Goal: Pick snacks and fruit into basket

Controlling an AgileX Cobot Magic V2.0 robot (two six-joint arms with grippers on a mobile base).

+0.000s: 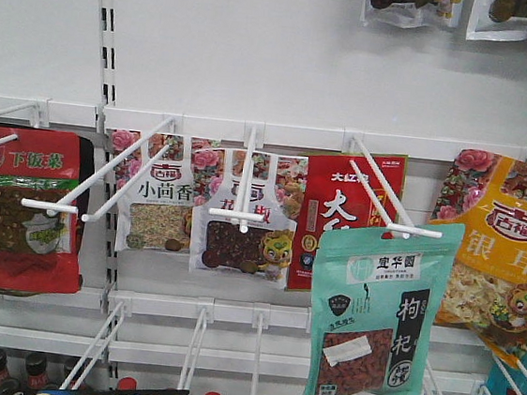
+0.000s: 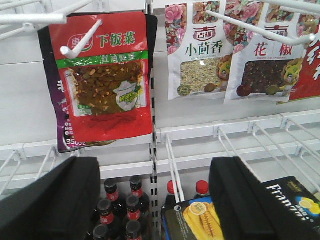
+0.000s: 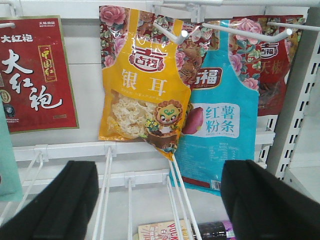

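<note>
Left pincer [image 2: 156, 175] spread wide and empty, just below a red snack packet [image 2: 107, 75] hanging on a shelf peg [image 2: 82, 37], right pincer [image 3: 161, 172] likewise wide and empty, facing a yellow snack packet [image 3: 142, 80] overlapping a blue snack packet [image 3: 222, 115]

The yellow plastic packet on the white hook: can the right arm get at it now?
Probably yes: the yellow plastic packet hangs ahead of the open right end effector, nothing in front of it.
</note>
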